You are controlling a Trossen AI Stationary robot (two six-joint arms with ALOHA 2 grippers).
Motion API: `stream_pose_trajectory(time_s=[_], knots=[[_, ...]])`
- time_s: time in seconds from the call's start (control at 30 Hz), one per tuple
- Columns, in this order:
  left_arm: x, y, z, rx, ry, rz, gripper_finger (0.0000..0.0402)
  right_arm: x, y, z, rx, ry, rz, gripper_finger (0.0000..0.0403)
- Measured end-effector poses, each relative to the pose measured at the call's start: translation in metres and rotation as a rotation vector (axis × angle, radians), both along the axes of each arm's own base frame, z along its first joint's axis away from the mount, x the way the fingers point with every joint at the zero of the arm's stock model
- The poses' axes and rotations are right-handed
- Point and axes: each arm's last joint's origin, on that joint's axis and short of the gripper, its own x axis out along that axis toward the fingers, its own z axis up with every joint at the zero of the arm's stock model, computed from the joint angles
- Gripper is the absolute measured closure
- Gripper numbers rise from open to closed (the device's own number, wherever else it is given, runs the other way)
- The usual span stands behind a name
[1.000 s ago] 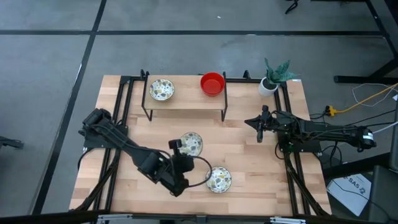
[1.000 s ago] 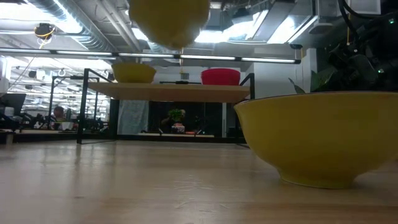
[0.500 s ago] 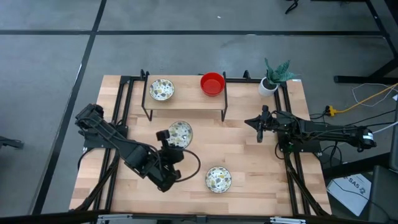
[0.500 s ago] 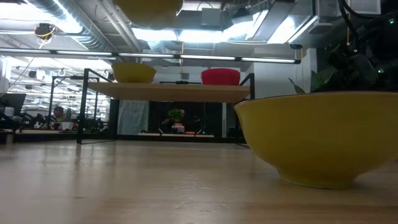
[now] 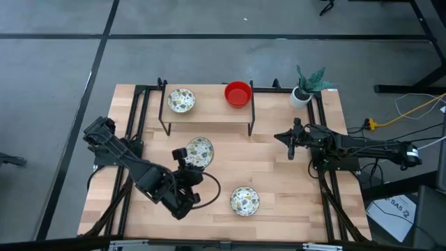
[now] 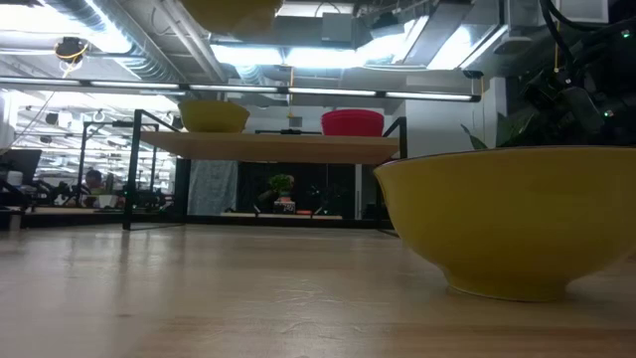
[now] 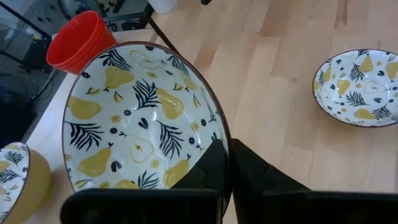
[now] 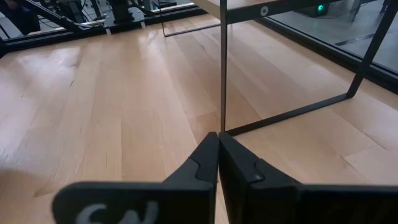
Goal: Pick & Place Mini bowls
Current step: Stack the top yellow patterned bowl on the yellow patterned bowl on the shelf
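Note:
My left gripper (image 5: pixel 185 156) is shut on a mini bowl (image 5: pixel 200 150), white inside with yellow pears and dark leaves, held above the middle of the table. Only its yellow underside (image 6: pixel 234 10) shows at the low view's top edge. A like bowl (image 5: pixel 244 200) stands on its base on the table nearer the near edge and looms large in the low view (image 6: pixel 517 219). On the shelf (image 5: pixel 208 113) stand a patterned bowl (image 5: pixel 181 100) and a red bowl (image 5: pixel 237 93). My right gripper (image 5: pixel 290 146) is shut, waiting right of the shelf. My left gripper holds the patterned bowl by its rim (image 7: pixel 225 144) on the side toward the arm. One finger (image 7: pixel 208 165) is inside the bowl and the other (image 7: pixel 255 174) outside. The fingers come from the table's near-left. The bowl is lifted clear, mouth up.
The black-framed wooden shelf (image 6: pixel 278 145) stands along the far edge, its right leg (image 8: pixel 222 68) just ahead of my right fingers. A white pot with a green plant (image 5: pixel 303 92) sits at the far right corner. Black rails run down both table sides.
My left gripper has carried the patterned bowl up and toward the table's far-left, nearer the shelf; in the low view the bowl has risen almost out of the picture. Most of the move came in the first half second. The right arm has kept still.

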Motion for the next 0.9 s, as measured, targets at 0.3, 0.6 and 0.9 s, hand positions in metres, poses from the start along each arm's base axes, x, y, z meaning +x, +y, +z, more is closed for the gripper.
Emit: stream_pose_trajectory(time_s=[0.3, 0.6, 0.9], knots=[[-0.009, 0.0, 0.006, 0.024, -0.008, -0.012, 0.0398, 0.0, 0.0, 0.0, 0.0, 0.0, 0.0, 0.0389], [-0.029, 0.014, 0.035, 0.032, -0.091, -0.025, 0.0398, 0.0, 0.0, 0.0, 0.0, 0.0, 0.0, 0.0389], [-0.037, 0.022, 0.046, 0.068, -0.13, -0.024, 0.0398, 0.0, 0.0, 0.0, 0.001, 0.001, 0.001, 0.0389]])
